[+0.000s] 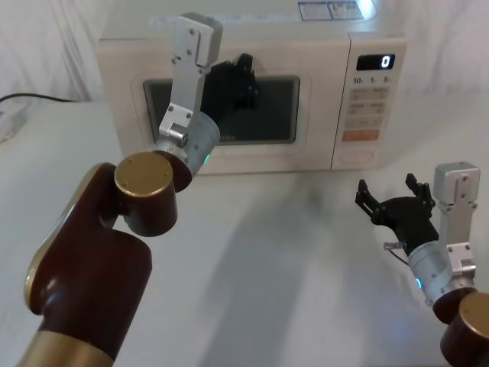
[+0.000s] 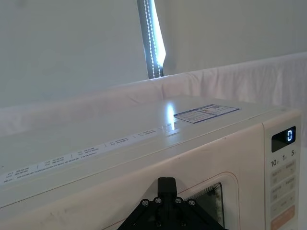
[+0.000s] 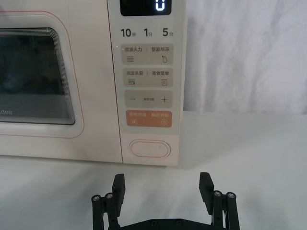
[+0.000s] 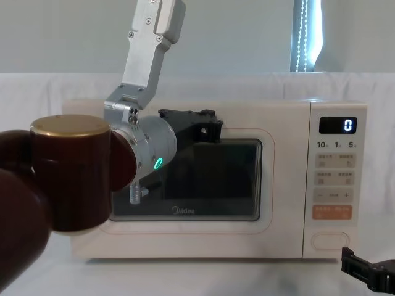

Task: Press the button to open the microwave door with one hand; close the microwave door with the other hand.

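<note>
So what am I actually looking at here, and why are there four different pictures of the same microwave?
It is a robot with two arms, each ending in a black gripper, and four cameras: on its head, chest and each wrist. A cream microwave stands on the white table. The microwave door is shut, and the display reads 0. The left gripper is raised against the upper part of the door. The right gripper is open, low over the table in front of the keypad, facing the button, the wide oval key at the bottom, without touching it. Neither gripper holds anything.
</note>
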